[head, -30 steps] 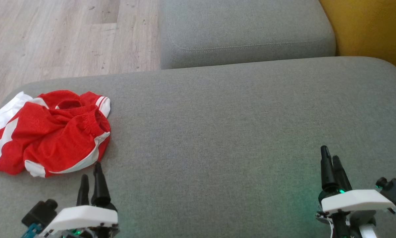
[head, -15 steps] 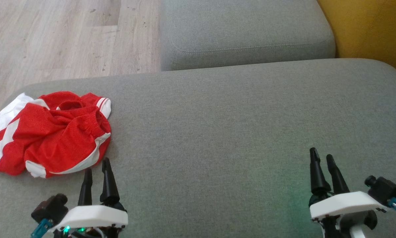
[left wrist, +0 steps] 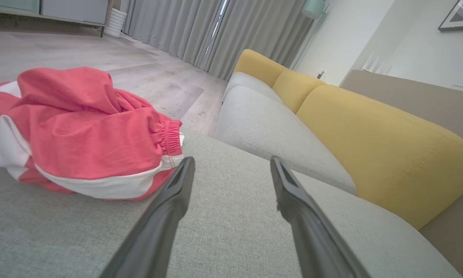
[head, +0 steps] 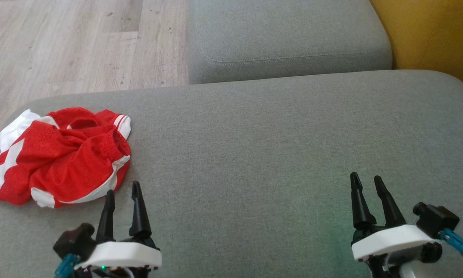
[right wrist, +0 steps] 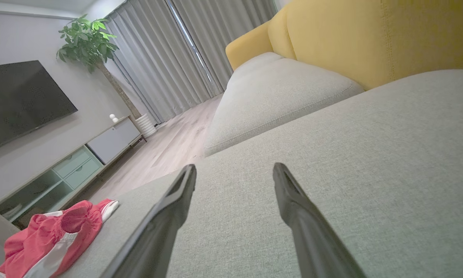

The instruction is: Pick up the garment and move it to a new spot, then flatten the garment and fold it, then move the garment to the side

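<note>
- Left gripper (head: 123, 188) hovers, jaws spread and empty, over the near left part of the grey seat cushion (head: 254, 154).
- Right gripper (head: 366, 176), likewise spread and empty, hangs over the cushion's near right part.
- Red and white shorts (head: 61, 158) lie crumpled at the cushion's left end.
- The step in hand looks like the first pick-up. It should go best if the nearer arm pinches the bunched waistband (left wrist: 171, 133) through several layers, then lifts well clear of the cushion.

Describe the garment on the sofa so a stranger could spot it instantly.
Start at the wide grey seat cushion in front of the robot. At its left end, near the wood floor, lies the garment: a crumpled red heap with white stripes, the one bright thing on grey fabric.
</note>
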Robot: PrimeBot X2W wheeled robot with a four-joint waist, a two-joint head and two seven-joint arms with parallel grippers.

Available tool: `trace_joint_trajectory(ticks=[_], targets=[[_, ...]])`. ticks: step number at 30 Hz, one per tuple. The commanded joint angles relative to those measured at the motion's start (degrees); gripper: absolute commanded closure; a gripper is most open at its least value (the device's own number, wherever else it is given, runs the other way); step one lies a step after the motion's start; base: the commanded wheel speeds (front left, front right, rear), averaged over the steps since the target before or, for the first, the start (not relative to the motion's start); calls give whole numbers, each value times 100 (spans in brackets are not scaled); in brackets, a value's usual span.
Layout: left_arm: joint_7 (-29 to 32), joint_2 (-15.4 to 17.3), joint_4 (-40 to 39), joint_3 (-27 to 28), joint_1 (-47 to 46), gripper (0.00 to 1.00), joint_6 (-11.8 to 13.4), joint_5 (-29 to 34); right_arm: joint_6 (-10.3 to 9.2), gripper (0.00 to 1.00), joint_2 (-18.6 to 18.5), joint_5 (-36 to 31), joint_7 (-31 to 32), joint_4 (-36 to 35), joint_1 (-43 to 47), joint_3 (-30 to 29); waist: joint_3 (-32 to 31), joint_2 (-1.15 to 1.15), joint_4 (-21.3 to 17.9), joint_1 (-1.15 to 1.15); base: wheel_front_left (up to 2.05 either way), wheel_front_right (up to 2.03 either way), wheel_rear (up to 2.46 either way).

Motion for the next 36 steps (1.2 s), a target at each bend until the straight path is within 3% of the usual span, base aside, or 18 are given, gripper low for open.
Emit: trace_joint_trajectory(ticks=[1,15,36], targets=[[-91,42,-170,55,-130,0,32,186,33,0,-45,-212,-100,-168,-167,122,-4,0,5,0,0,0,0],[-312,47,-92,-50,-95,0,229,862,37,0,-50,-1136,-320,-55,-143,205,-84,0,-12,0,0,0,0],[-669,54,70,-377,-28,0,535,2345,45,0,-58,-2424,-675,274,-18,250,-247,0,23,-1,0,0,0]])
